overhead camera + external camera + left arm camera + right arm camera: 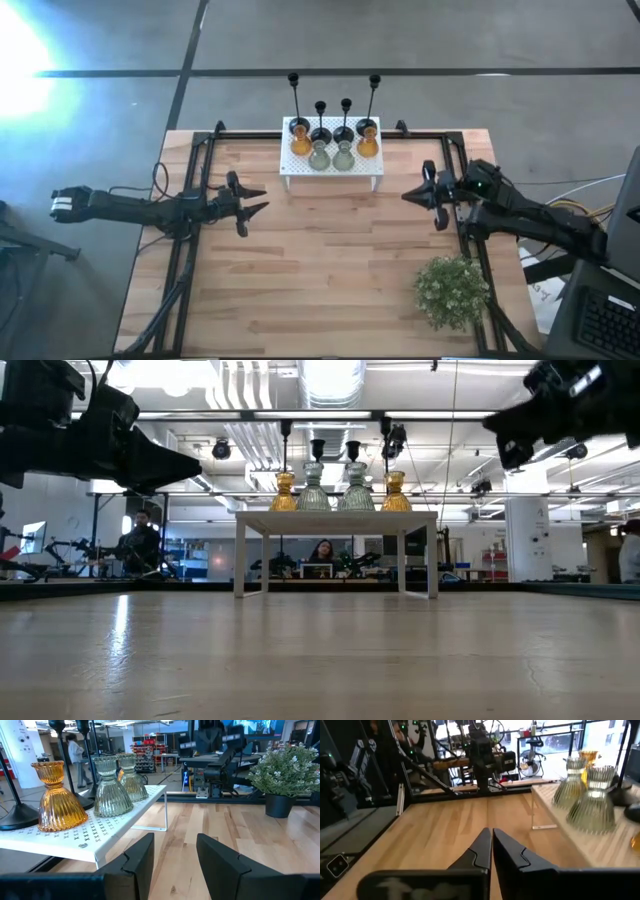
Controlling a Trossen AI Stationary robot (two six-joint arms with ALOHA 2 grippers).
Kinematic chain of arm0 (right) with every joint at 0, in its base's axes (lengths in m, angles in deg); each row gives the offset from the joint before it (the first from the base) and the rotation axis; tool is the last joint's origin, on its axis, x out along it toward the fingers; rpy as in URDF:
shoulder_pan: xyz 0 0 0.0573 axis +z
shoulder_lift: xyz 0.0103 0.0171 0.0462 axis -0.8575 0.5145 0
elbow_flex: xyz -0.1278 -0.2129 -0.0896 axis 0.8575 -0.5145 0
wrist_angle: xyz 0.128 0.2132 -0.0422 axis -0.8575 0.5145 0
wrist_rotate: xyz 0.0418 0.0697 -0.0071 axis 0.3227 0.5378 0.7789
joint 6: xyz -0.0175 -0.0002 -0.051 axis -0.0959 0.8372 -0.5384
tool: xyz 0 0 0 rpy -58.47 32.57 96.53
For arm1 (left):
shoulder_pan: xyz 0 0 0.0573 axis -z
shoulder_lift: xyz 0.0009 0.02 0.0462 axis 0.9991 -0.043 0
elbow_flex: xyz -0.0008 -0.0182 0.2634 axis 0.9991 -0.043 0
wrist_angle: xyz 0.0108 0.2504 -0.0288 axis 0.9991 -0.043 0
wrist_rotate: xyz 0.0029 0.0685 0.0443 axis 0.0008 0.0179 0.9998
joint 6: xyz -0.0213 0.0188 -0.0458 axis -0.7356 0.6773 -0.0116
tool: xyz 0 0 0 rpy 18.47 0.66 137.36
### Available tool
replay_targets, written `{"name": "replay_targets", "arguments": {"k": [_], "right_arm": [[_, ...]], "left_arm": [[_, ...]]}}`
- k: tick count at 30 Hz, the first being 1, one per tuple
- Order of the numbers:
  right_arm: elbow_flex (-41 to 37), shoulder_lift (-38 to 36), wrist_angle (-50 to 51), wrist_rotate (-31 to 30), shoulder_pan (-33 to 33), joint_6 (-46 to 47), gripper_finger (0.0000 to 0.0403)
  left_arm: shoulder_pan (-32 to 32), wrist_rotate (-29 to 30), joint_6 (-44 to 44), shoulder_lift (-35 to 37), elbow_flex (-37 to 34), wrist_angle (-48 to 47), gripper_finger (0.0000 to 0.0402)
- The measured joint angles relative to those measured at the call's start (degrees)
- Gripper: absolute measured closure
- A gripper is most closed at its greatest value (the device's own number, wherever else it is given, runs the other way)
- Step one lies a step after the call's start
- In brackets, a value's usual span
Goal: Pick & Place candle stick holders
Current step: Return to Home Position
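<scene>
Grouped on the rack point(330, 179) at the far edge, eight holders point(319, 155) were seen. The left gripper point(260, 200) was held partly open at its near left, and the right gripper point(406, 196) was held closed, empty, at its near right.

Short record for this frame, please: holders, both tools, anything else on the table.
black holders: four, upright, back row on the white rack
amber glass holders: two, front row, outer ends
pale green glass holders: two, front row, between the amber ones
left tool: open, empty, above the table, left of rack
right tool: shut, empty, right of rack
plant: on table, right arm's side
</scene>
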Motion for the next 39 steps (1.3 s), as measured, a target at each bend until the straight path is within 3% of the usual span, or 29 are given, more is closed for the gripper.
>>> {"name": "replay_targets", "arguments": {"k": [8,14,18,39], "right_arm": [[-18.1,-13.2,-16.6,1.2,0.0,6.7,0.0394],[-18.1,-24.0,-9.0,1.1,1.3,3.7,0.0394],[-18.1,-24.0,-9.0,-1.8,2.7,1.3,0.0394],[-18.1,-21.3,-4.6,-3.2,4.5,-5.6,0.0394]], "left_arm": [[0.0,0.0,0.0,0.0,0.0,0.0,0.0248],[0.0,0.0,0.0,0.0,0.0,-0.2,0.0248],[0.0,0.0,0.0,-0.1,0.0,-0.6,0.0248],[0.0,0.0,0.0,-0.2,0.0,-2.3,0.0248]]}}
